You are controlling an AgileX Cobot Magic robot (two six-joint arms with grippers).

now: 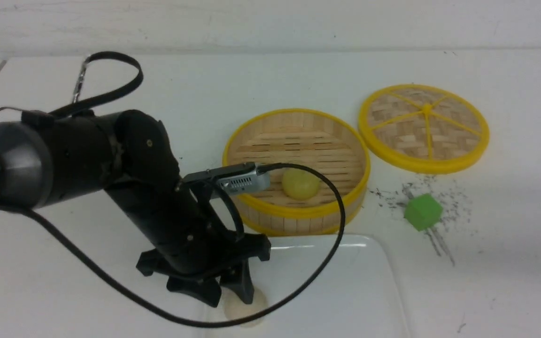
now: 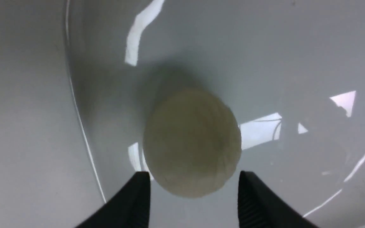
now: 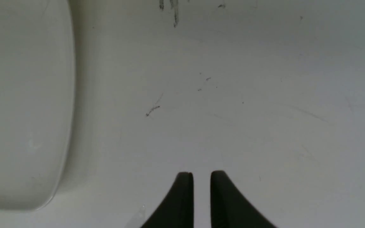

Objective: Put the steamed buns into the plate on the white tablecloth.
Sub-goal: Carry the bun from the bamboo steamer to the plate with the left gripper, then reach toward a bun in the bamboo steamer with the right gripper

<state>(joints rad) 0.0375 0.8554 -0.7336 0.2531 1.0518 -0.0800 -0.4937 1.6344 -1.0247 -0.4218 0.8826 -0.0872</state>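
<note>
The off-white steamed bun [image 1: 248, 307] lies in the glossy white plate [image 1: 359, 281] near its left rim. My left gripper [image 1: 233, 293] hangs just above the bun, open, with its fingertips [image 2: 139, 193] on either side of the bun [image 2: 192, 142] and not touching it. The pale yellow bun [image 1: 301, 184] sits in the open bamboo steamer [image 1: 296, 216] behind the plate. My right gripper [image 3: 202, 175] is slightly open and empty, low over the white tablecloth [image 3: 233, 95] beside the plate's edge [image 3: 59, 126]. It is out of the front view.
The woven steamer lid [image 1: 423, 126] lies flat to the steamer's right. A green cube [image 1: 423, 211] sits among black scuff marks in front of the lid. The left arm's cable loops over the plate and the steamer's front rim.
</note>
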